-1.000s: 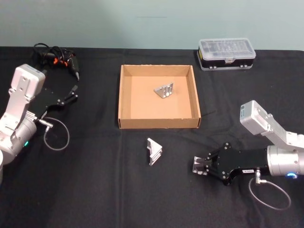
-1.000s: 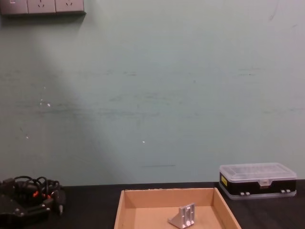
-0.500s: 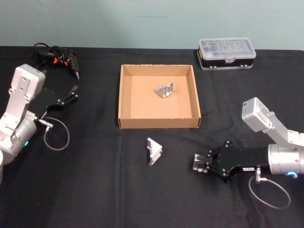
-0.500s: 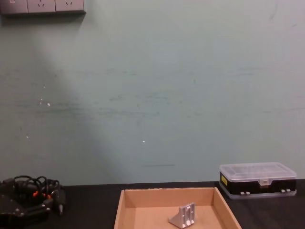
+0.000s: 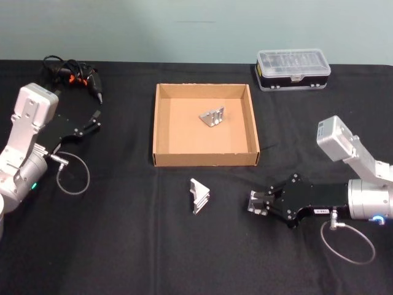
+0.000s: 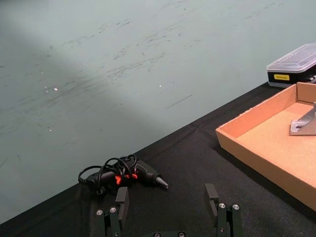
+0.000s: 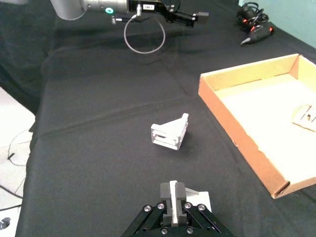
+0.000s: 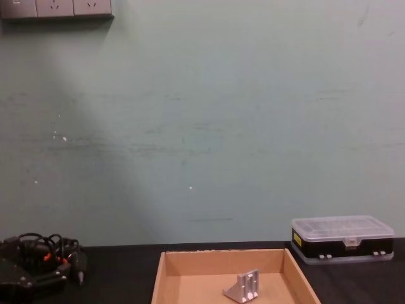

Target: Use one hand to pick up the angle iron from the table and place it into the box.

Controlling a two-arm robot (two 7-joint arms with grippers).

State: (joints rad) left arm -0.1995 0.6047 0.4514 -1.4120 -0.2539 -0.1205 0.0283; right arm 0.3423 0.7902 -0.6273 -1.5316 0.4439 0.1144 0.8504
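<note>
The right gripper (image 5: 252,203), jaws together, lies right of the angle iron (image 5: 199,195) and holds another to carry to the box. The left gripper (image 6: 166,188), jaws apart, idles far left of it.

You'll see a clear-lidded plastic case (image 5: 293,69) far right, a black corded tool (image 5: 77,77) far left, and wall sockets (image 8: 56,8) up high.

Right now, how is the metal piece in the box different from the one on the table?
The boxed angle iron lies inside the box; the loose angle iron lies on the table. The boxed one is farther from the right gripper; the loose one is nearer. Both are silvery brackets.
</note>
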